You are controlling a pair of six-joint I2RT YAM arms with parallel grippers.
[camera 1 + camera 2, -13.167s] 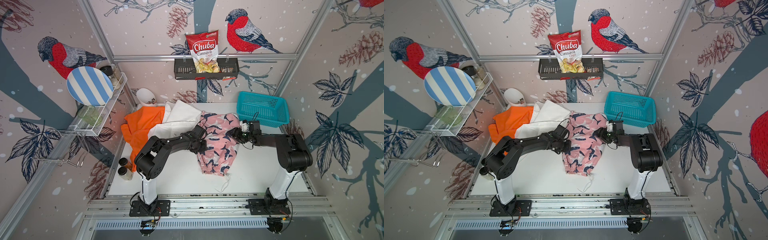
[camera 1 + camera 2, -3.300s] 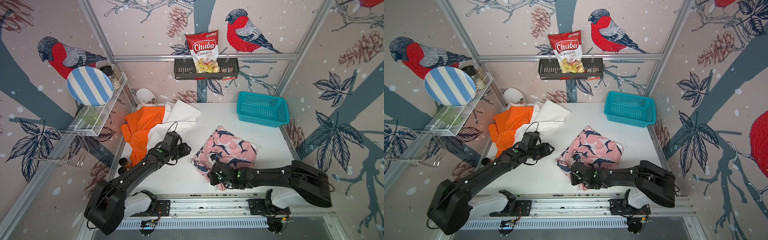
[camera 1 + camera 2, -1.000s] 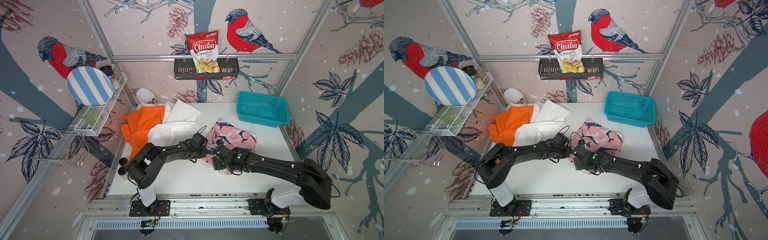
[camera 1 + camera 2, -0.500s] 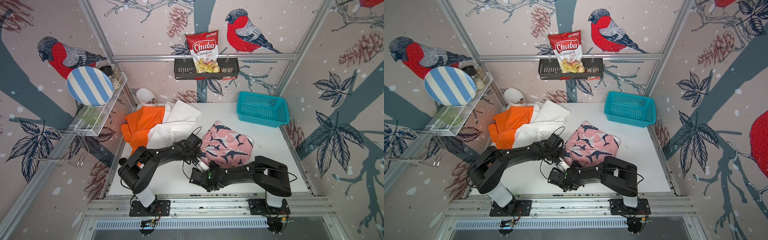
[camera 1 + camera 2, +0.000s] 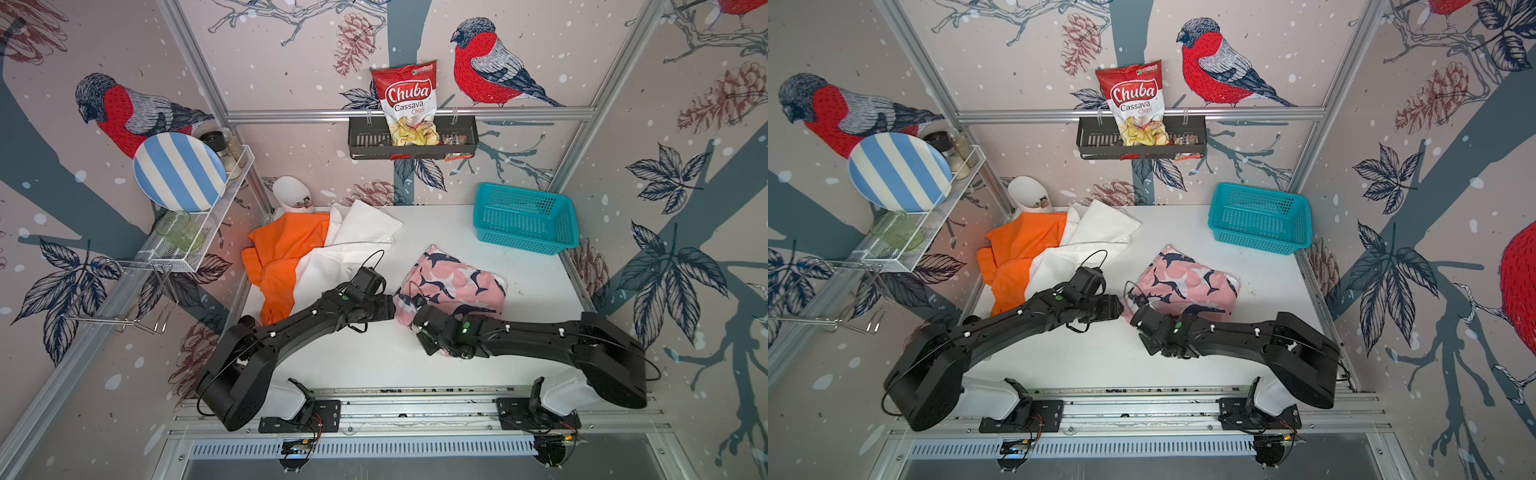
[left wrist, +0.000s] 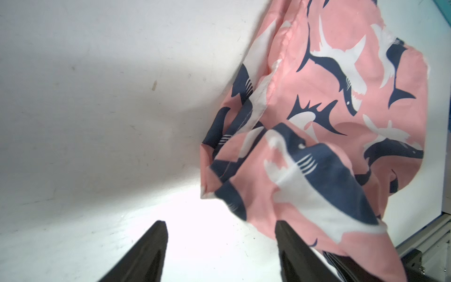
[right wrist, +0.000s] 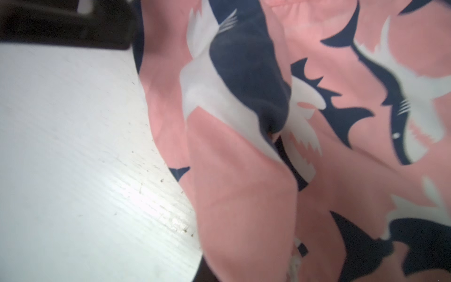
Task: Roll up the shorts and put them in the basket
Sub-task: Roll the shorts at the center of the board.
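**White tabletop (image 5: pixel 536 299), pink shark-print cloth shorts (image 5: pixel 453 282) pinched at near edge**

Bright orange cloth shorts (image 5: pixel 282 253) and plain white cloth shorts (image 5: pixel 357 241) heaped together, far-left corner. Pink pair lies folded mid-table, near teal plastic basket (image 5: pixel 524 244). Right gripper (image 5: pixel 420 318) clamped on its near edge. Left gripper (image 6: pixel 219 223) just beside that edge, jaws apart, empty.

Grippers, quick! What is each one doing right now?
Left gripper: open, holding nothing.
Right gripper: shut, apparently pinching the near edge of the pink shorts.
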